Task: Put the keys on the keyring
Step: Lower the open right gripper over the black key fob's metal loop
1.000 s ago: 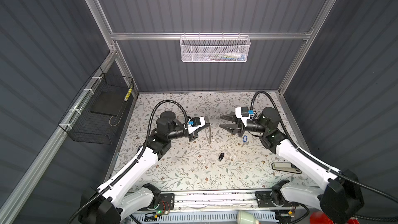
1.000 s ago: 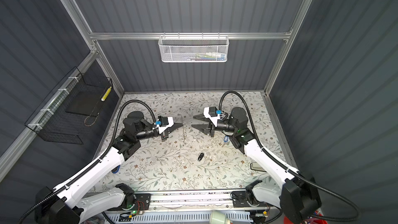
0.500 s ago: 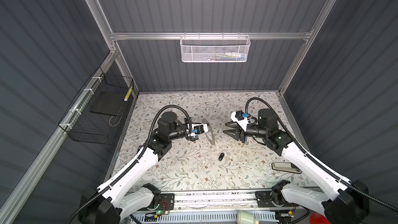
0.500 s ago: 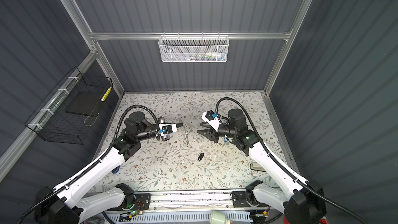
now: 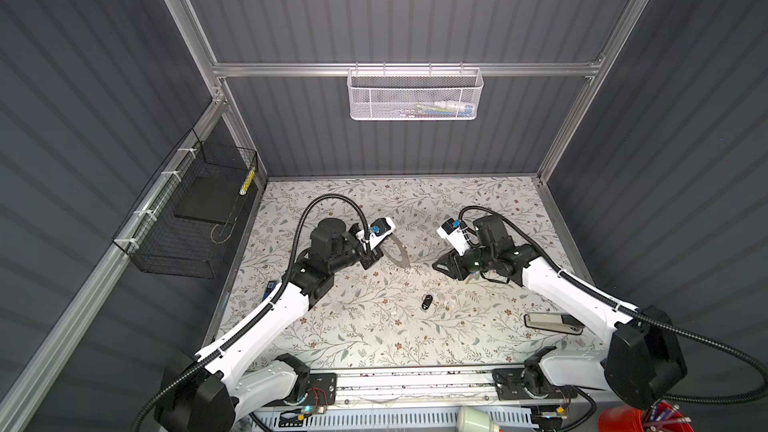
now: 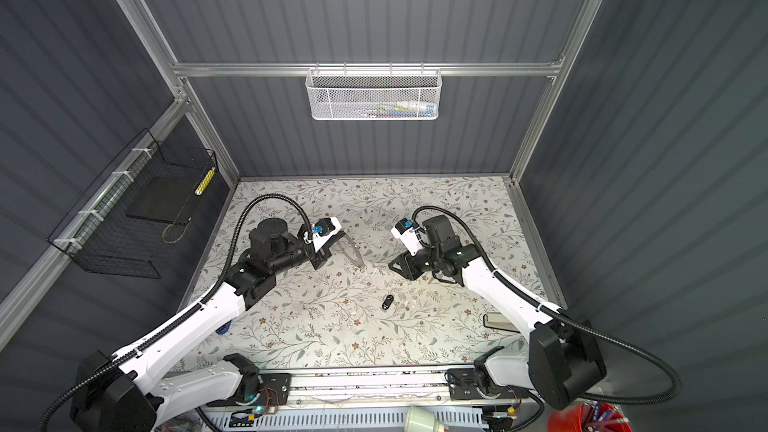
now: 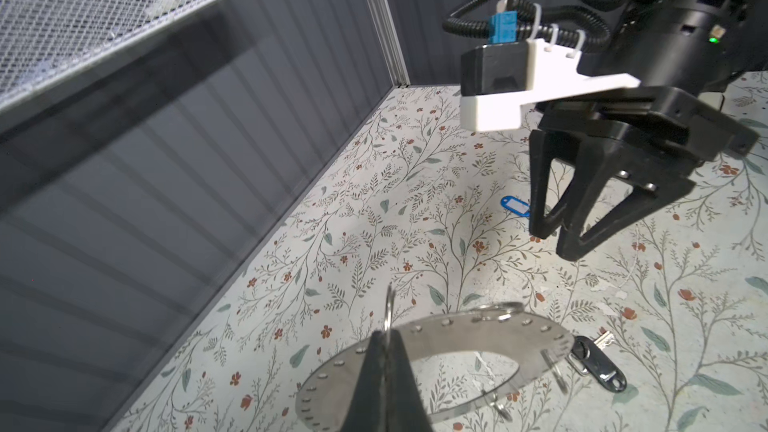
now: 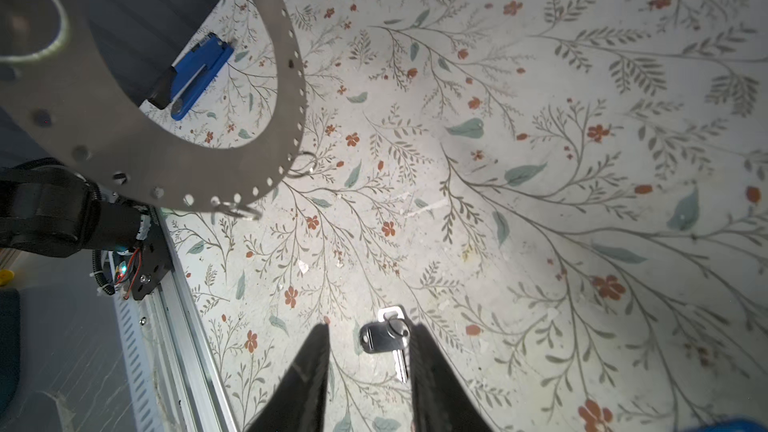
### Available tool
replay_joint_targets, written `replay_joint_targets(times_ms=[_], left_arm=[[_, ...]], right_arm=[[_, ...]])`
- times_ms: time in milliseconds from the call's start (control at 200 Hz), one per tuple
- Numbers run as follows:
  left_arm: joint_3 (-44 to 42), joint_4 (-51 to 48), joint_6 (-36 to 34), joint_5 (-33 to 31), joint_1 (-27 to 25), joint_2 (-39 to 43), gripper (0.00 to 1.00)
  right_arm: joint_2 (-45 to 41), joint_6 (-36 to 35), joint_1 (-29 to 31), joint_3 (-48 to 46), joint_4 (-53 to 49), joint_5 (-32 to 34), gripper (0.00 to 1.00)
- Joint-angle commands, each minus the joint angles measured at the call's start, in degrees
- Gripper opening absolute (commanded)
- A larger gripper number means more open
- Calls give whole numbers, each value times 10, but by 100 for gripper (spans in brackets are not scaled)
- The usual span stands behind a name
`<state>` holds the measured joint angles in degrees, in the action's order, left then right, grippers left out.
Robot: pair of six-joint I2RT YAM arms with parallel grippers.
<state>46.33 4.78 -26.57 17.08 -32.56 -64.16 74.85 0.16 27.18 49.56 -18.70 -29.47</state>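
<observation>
Grips the keyring (image 7: 478,338) rim in the tightly closed left claw (image 7: 384,347). Holds the right claw (image 8: 368,328) part open, empty, black key (image 8: 380,338) lying near its tips, blue-tagged key (image 7: 515,204) close beside.

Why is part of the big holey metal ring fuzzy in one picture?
In the right wrist view the flat grey metal keyring looms near the lens, its closest part out of focus; in the left wrist view its holes look crisper.

One black key (image 5: 426,302), one blue-tagged key (image 7: 514,205), one keyring (image 7: 478,332).
</observation>
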Motion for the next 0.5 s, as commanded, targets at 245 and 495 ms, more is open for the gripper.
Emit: replay_joint_targets(times_ms=[245,495], left_arm=[[-50,16,15,27,9,-27,0],[-97,75,63,54,49,-7,0]], right_arm=[[84,-6,78,17,-89,155,33],[168,17,134,73,-144,207,35]])
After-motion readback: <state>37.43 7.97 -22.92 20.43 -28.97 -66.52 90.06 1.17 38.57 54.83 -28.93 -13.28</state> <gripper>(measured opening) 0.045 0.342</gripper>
